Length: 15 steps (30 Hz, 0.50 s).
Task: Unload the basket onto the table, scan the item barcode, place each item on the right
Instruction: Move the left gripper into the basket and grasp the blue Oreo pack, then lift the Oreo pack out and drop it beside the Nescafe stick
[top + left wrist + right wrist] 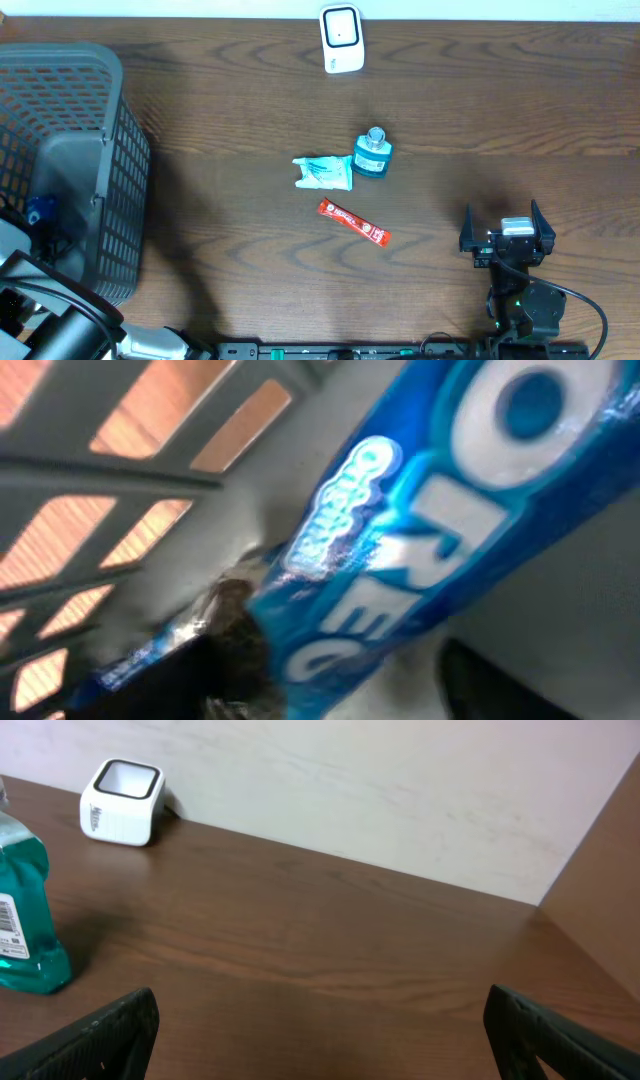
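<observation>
A blue Oreo pack (420, 530) lies slanted on the grey floor of the basket (70, 150) and fills the left wrist view. My left gripper (340, 685) is down inside the basket, straddling the pack's lower end. Its left finger (190, 680) is against the wrapper, while grey floor shows between the pack and the right finger (500, 690). From overhead only a blue speck (38, 208) of the pack shows. The white scanner (341, 38) stands at the table's far edge. My right gripper (505, 232) hovers open over bare wood at the right, holding nothing.
A teal bottle (373, 153), a teal and white pouch (323, 173) and a red sachet (353, 222) lie mid-table. The right wrist view shows the bottle (25, 910) at far left and the scanner (120, 788) beyond it. The basket's walls surround the left gripper.
</observation>
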Each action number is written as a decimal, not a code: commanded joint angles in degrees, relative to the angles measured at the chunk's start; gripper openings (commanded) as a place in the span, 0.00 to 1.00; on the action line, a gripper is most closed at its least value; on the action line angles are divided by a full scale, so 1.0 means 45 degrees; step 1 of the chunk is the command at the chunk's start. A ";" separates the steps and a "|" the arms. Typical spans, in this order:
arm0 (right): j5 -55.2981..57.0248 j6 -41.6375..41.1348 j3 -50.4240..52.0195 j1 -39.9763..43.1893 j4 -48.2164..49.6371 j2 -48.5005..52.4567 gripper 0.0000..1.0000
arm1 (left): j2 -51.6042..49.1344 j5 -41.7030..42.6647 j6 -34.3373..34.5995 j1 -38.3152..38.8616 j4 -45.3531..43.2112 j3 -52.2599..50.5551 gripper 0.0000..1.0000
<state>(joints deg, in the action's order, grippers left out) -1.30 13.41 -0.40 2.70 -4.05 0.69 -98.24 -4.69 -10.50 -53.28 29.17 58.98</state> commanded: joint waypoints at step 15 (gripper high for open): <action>0.0073 -0.0165 0.0015 -0.0034 -0.0053 -0.0068 0.99 | 0.2186 0.7859 0.2025 0.0000 0.0146 0.1530 0.07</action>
<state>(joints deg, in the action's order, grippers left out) -1.30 13.43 -0.40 2.70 -4.05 0.69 -95.07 18.72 -5.39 -53.45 30.15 60.45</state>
